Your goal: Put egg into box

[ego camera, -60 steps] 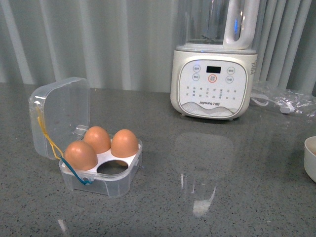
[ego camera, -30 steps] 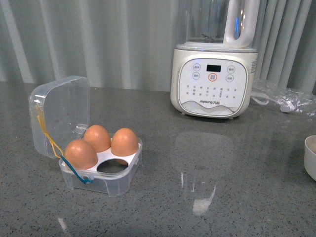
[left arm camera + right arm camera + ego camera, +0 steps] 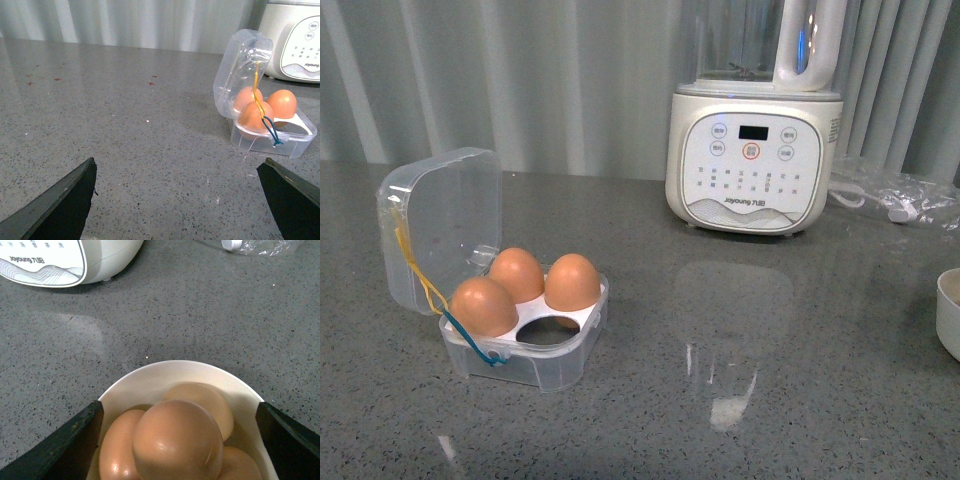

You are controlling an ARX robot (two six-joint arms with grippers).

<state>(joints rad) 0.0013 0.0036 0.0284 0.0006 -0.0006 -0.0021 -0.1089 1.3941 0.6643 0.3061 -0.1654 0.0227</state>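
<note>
Our right gripper (image 3: 178, 409) hangs over the cream-white round bowl (image 3: 150, 372), its dark jaws spread wide and empty, one at either side of the rim. The smooth orange-brown egg (image 3: 177, 440) we mean to take lies on top of the heap there, resting on the other brown eggs (image 3: 117, 450). We judge it light, rigid and brittle, with a glossy shell that could slip from hard pads. We would therefore close across its widest part, gently, with only enough force to carry it. Its neighbours touch it, which leaves little room for the pads to pass down. The small clear plastic box (image 3: 535, 368) stands well apart to the left, lid up, with three eggs (image 3: 572, 282) seated and the near right hole (image 3: 546, 336) free. Our left gripper (image 3: 178, 162) is also spread and empty above the grey speckled counter (image 3: 125, 125).
</note>
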